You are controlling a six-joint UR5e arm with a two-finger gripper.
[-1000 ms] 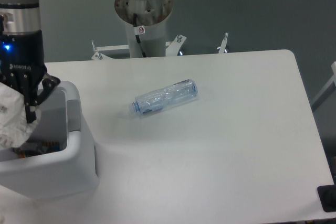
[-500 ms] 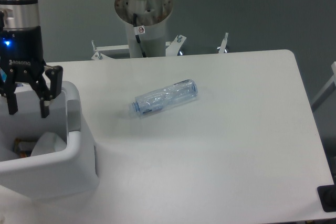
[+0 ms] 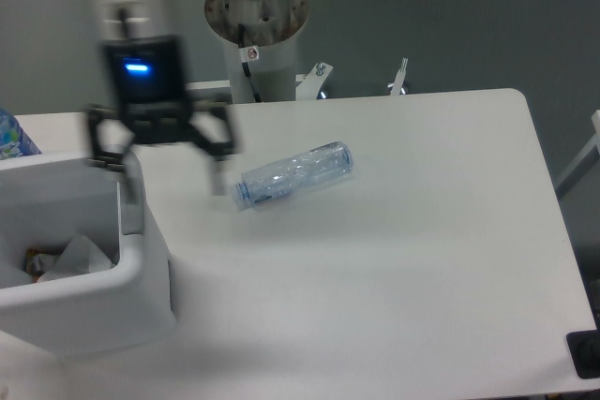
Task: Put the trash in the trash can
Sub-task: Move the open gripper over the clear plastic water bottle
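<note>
Fixed camera view
Table (image 3: 394, 259): white, its right edge and rounded far-right corner are seen; the near edge is cut off by the frame.
Open room: a broad bare stretch of tabletop is seen to the right of and nearer than the bottle.
Trash can (image 3: 141, 274): one white bin with thick walls, set at the near-left of the table and cut off by the left frame edge; a pale grey tab is seen on its right wall.
Wrapper (image 3: 82, 256): one crumpled white piece, seen lying inside the bin against the right wall, beside something dark and orange at the bin floor that cannot be made out.
Bottle (image 3: 295, 173): one crushed clear plastic bottle, lying on its side near the table's middle, blue cap end pointing left and slightly nearer, well apart from the bin.
Gripper (image 3: 169, 161): one, blurred, jaws spread wide and nothing held; it is seen between the bin's far-right corner and the bottle's cap end, a blue light lit on its body.
Fingers (image 3: 217, 161): two are counted, the right one just beside the bottle's cap; contact cannot be told.
Arm base (image 3: 255, 30): one pale column, standing beyond the far table edge.
Blue object (image 3: 11, 138): one, partly seen at the left frame edge behind the bin.
</note>
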